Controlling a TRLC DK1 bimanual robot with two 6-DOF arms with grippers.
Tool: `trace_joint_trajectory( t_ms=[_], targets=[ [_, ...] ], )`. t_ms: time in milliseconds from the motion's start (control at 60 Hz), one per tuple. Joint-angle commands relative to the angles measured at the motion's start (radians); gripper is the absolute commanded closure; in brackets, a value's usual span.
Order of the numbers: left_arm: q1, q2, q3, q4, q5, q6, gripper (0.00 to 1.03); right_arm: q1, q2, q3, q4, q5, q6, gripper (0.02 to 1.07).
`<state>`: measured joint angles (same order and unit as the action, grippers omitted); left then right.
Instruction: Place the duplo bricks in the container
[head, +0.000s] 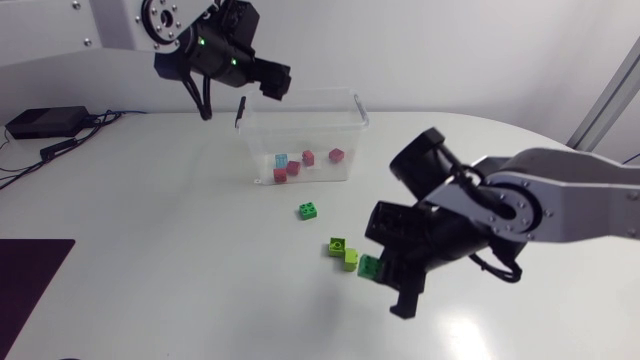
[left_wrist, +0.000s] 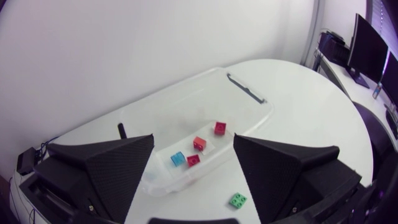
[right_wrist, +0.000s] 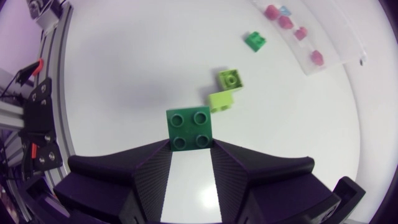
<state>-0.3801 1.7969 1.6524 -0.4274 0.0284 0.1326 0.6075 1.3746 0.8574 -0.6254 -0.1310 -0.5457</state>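
Duplo brick (right_wrist: 189, 129), dark green and square with four studs, is pinched between the right gripper's (right_wrist: 189, 148) fingers, lower right of centre in the head view. Just beside it lie two lime bricks (head: 344, 253). Red bricks (head: 308, 157) and a blue brick (head: 281, 160) sit in the clear container (head: 300, 105), upper centre. The left gripper (left_wrist: 193, 142) hangs above it, spread wide.

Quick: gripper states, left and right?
Left gripper: open, holding nothing.
Right gripper: shut on the dark green duplo brick.

Green brick (head: 369, 266) seemingly in right gripper (head: 379, 273)
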Motion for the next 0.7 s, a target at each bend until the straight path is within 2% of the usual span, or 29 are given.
trace_joint_trajectory(
  t_ms=[0, 183, 383, 467, 683],
  targets=[
    [-0.025, -0.034, -0.111, 0.004, 0.007, 0.038, 0.14, -0.058, -0.006, 0.083, -0.005, -0.005, 0.02, 0.77],
    [-0.06, -0.065, -0.252, 0.029, 0.016, 0.076, 0.14, -0.138, 0.061, 0.229, -0.002, -0.009, 0.059, 0.77],
    [-0.098, -0.064, -0.336, 0.055, 0.039, 0.105, 0.14, -0.189, 0.149, 0.356, 0.007, -0.009, 0.101, 0.77],
    [-0.115, -0.044, -0.379, 0.096, 0.047, 0.119, 0.14, -0.203, 0.184, 0.408, 0.01, -0.012, 0.116, 0.77],
    [-0.134, 0.041, -0.399, 0.121, 0.071, 0.157, 0.14, -0.245, 0.284, 0.546, 0.029, -0.028, 0.167, 0.76]
  ],
)
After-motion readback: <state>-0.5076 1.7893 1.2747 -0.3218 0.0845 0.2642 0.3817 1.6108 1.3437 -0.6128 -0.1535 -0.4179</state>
